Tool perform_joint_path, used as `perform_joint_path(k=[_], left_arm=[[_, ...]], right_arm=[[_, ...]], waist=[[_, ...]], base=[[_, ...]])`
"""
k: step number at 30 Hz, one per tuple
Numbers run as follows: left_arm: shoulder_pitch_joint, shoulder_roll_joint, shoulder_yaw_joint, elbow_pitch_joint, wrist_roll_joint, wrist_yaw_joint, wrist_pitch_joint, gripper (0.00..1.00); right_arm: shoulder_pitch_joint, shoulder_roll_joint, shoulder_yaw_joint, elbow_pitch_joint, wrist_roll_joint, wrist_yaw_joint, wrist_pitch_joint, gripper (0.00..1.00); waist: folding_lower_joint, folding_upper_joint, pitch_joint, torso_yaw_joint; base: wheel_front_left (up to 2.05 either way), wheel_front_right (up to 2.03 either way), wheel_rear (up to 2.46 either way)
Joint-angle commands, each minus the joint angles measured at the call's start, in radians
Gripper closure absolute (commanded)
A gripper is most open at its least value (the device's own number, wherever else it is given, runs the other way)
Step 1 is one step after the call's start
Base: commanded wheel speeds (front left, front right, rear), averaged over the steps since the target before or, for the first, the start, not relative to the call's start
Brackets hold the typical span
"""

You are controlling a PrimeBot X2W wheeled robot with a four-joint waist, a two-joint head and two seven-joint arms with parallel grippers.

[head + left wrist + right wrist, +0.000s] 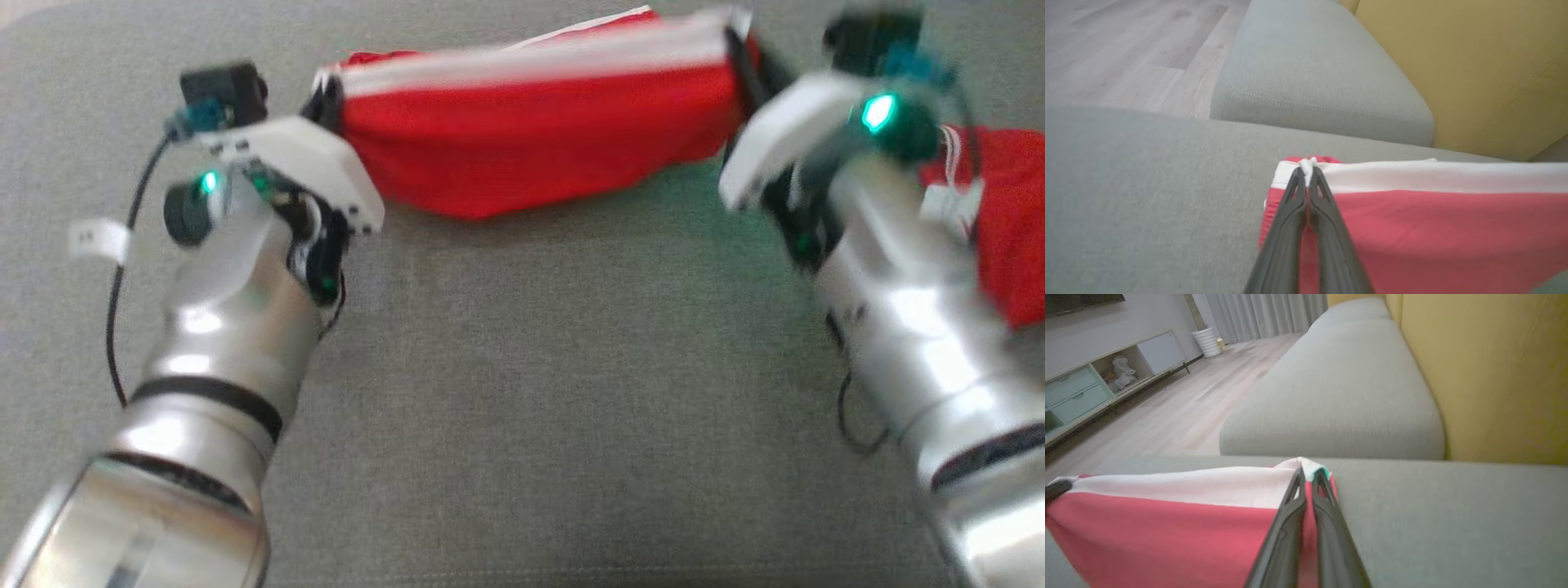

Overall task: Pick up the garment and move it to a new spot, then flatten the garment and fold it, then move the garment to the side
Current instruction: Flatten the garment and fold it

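- left gripper (326,102) was clamped tight on one end of the garment (531,139); in the left wrist view its fingers (1294,212) met on the white band (1412,176) at the cloth's corner.
- right gripper (739,49) was pinched down on the other end; in the right wrist view its fingertips (1319,477) closed over the white band's corner, with a bit of teal showing at the tip.
- garment was red with a white band along its top edge, stretched sideways between the two grippers across the far part of the grey seat cushion (522,408), toward its far edge.
- top edge was pulled fairly straight and the red lower edge sagged in the middle. couldn't tell if the sag touched the cushion; a shadow lay right under it.
- more red cloth (1004,220) lay at the cushion's right edge, behind the right forearm. couldn't tell if it was the same piece.
- head view was blurred around the right gripper.
- a second grey cushion (1323,81) sat past the far edge, with the yellow backrest (1474,73) alongside it and wood floor (1126,49) on the other side.
- a low cabinet (1094,388) stood against the wall, seen in the right wrist view.
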Motion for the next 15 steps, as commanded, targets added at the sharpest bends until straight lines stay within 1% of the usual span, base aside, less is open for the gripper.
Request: perform_joint_path(k=[1, 3, 5, 8, 11, 15], left_arm=[[0.011, 0.031, 0.016, -0.017, -0.014, -0.006, -0.005, 1.0], [0.06, 0.03, 0.007, -0.05, -0.022, -0.014, -0.006, 1.0], [0.114, 0.03, -0.007, -0.105, 0.002, 0.005, -0.006, 1.0], [0.216, 0.029, -0.003, -0.191, 0.042, 0.039, -0.006, 1.0], [0.331, 0.033, 0.024, -0.291, 0.074, 0.055, -0.006, 1.0], [0.501, 0.064, 0.065, -0.442, 0.116, 0.071, -0.006, 1.0]], right_arm=[[0.044, 0.023, 0.021, -0.027, 0.028, 0.007, -0.031, 1.0], [0.105, 0.021, 0.039, -0.04, 0.056, 0.007, -0.052, 1.0], [0.174, 0.009, 0.051, -0.065, 0.085, 0.007, -0.08, 1.0], [0.295, -0.021, 0.067, -0.127, 0.116, 0.007, -0.114, 1.0], [0.423, -0.059, 0.068, -0.215, 0.127, 0.007, -0.137, 1.0], [0.598, -0.106, 0.018, -0.355, 0.118, 0.007, -0.148, 1.0]], waist=[[-0.0001, 0.0, -0.001, 0.003], [-0.0001, 0.0, -0.005, 0.002], [-0.0001, 0.0, -0.019, 0.004], [-0.0001, 0.0, -0.044, 0.01], [-0.0001, 0.0, -0.072, 0.009], [-0.0001, 0.0, -0.111, 0.005]], base=[[0.0, 0.0, 0.0], [0.0, 0.0, 0.0], [0.0, 0.0, 0.0], [0.0, 0.0, 0.0], [0.0, 0.0, 0.0], [0.0, 0.0, 0.0]])
